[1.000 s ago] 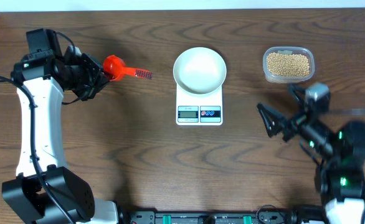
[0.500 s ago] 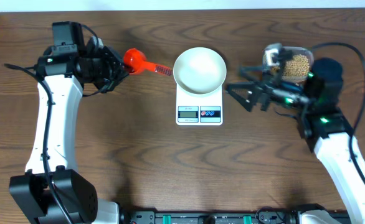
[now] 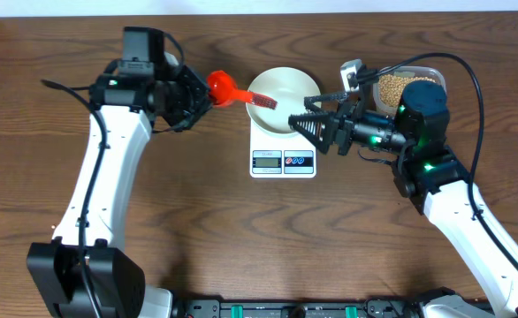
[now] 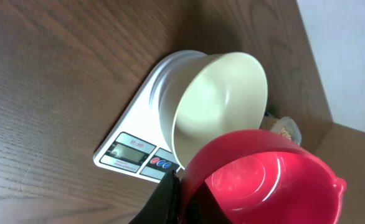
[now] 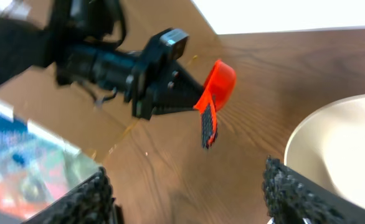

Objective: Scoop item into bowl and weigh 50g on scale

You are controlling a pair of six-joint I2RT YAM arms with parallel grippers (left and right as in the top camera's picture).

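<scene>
Done: bowl [image 3: 283, 88] on scale [image 3: 283, 155], empty.
Left hand [image 3: 203, 95]: pinches your red scoop [image 3: 226, 88].
Right hand [image 3: 305, 113]: spread, empty.
To do: you scoop beans [image 3: 390, 87], weigh.

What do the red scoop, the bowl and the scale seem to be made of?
Red scoop: likely plastic, glossy, with bright highlights inside its cup.
Bowl: smooth, cream-white, with a soft sheen; plastic or glazed ceramic, I cannot tell which.
Scale: probably plastic; white casing with a matte look.
</scene>
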